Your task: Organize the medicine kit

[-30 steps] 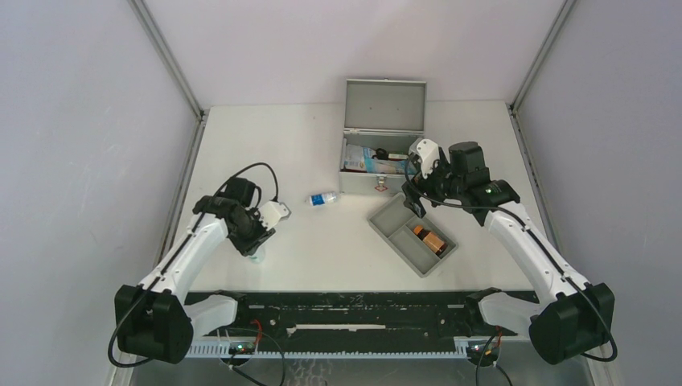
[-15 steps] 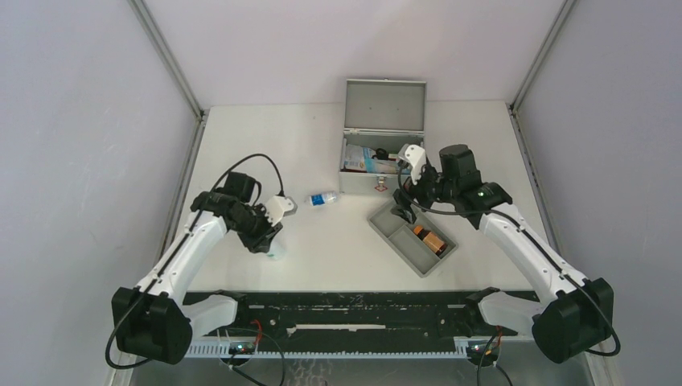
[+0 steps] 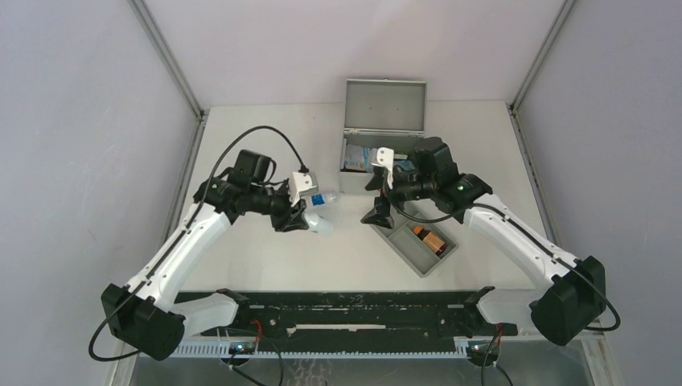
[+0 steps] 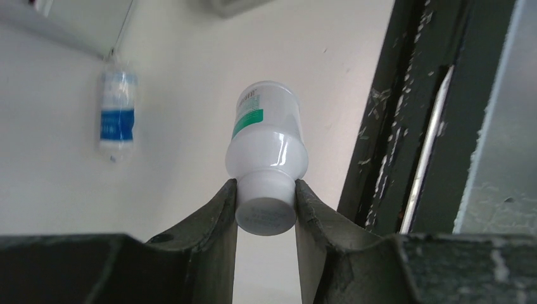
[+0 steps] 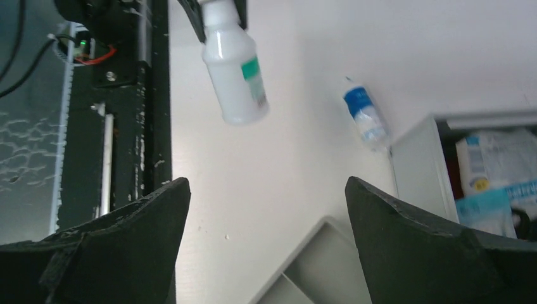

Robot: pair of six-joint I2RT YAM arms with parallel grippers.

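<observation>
At the far centre of the table (image 3: 257, 145), the kit (image 3: 384, 104) stands with its lid raised upright at the back. The box is open, and blue-and-white packets (image 3: 378, 159) are visible inside. Its front wall faces the arms.

Just off the kit's front left corner, a small blue-and-white vial (image 3: 323, 198) lies on its side on the table.

On the near right of the kit, a shallow grey tray (image 3: 400, 221) sits at an angle to the table edge. It is close to the kit, but contact between them cannot be confirmed. A brown bottle (image 3: 429, 239) lies in one of its compartments.

The right gripper (image 3: 375, 199) is between the kit's front and the tray's left end. Its jaws are spread wide with nothing between them. The wrist view looks past them to bare table, the tray's corner and the kit's wall.

The left gripper (image 4: 265, 209) is left of the vial and points toward the right gripper. Its jaws are clamped on the capped neck of a white bottle (image 4: 267, 145) with a green label band. The bottle's body projects beyond the fingertips. Seen from above, it lies just on the near side of the vial. It is held clear of the table.

A black rail (image 3: 346, 310) runs along the near edge of the table between the arm bases.
</observation>
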